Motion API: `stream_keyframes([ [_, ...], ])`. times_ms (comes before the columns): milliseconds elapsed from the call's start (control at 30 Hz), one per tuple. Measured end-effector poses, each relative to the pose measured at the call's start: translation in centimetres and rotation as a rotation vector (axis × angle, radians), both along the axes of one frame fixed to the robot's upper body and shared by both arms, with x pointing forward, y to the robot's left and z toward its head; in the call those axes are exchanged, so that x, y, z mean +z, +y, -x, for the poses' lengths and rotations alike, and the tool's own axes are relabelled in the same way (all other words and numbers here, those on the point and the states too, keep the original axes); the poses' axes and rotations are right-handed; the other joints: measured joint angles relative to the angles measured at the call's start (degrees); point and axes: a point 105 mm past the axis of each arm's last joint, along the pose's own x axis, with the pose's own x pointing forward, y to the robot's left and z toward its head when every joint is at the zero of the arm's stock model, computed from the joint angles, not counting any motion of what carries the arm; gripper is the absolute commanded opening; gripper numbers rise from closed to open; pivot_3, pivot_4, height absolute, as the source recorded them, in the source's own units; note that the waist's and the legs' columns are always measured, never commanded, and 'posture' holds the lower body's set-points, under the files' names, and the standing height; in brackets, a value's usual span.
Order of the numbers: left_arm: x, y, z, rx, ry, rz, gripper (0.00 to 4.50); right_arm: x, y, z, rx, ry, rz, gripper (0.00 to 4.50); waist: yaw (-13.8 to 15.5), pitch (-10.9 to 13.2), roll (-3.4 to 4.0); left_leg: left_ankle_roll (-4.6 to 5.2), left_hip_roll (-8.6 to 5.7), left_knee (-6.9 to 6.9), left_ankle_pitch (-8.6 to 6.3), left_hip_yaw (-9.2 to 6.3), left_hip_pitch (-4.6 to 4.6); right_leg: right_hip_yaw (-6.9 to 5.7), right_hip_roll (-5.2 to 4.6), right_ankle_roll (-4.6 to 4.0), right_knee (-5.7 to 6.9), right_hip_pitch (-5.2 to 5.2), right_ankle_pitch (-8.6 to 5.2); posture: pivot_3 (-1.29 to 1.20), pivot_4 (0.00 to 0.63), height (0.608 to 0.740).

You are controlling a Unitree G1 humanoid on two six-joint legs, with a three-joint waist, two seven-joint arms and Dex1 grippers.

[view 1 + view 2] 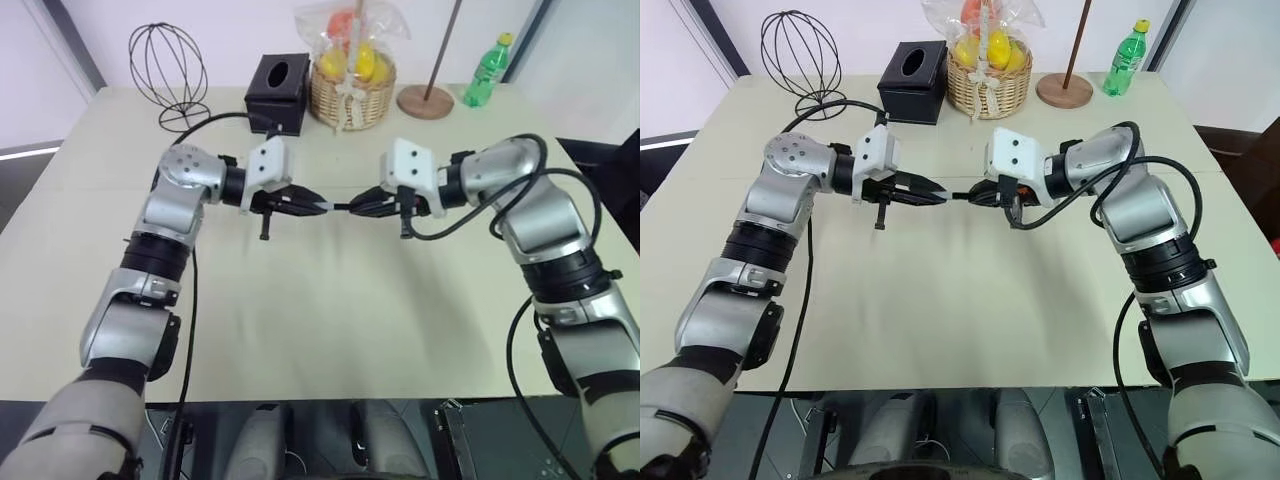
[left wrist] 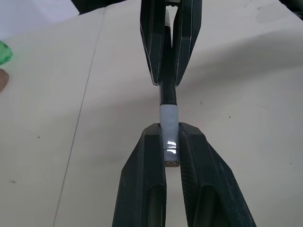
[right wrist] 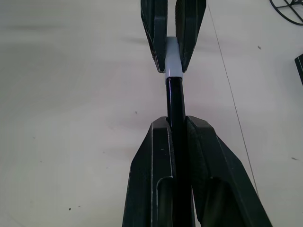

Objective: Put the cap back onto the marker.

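grey and stubby, the cap [image 2: 169, 135] sits pinched between the two black fingers of the left pincer [image 2: 171, 142], which is closed tight on it, the cap's open end facing the other arm. the marker [image 3: 175, 101], a thin glossy black stick, is clamped the same way in the right pincer [image 3: 176, 124], closed on its barrel, and its far end meets the cap so the two line up end to end as one straight piece; whether the cap is pushed fully home cannot be told. in the head views both pincers meet tip to tip above the middle of the pale tabletop [image 1: 330, 320], the marker and cap held level in the air between them, clear of the surface. along the far edge of the tabletop stand a black wire globe-shaped frame [image 1: 168, 62] at the left, a black tissue box [image 1: 277, 90] beside it, a wicker basket [image 1: 350, 95] of wrapped fruit near the middle, a wooden pole on a round base [image 1: 426, 100] just right of the basket, and a green bottle [image 1: 487, 72] beyond that.
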Motion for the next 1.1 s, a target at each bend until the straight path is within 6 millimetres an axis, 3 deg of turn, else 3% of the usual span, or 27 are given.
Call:
stream_keyframes([
  [1100,-1.0,-1.1,-0.7,0.071,0.199,0.079,0.02,-0.2,-0.4,-0.6,-0.011,-0.116,0.092,0.00,0.04,0.00,0.00,-0.01,-0.02,0.01,0.01,0.00,0.00,0.00,-0.01,0.00,0.00,0.00,0.00,0.00,0.150,0.740],
])
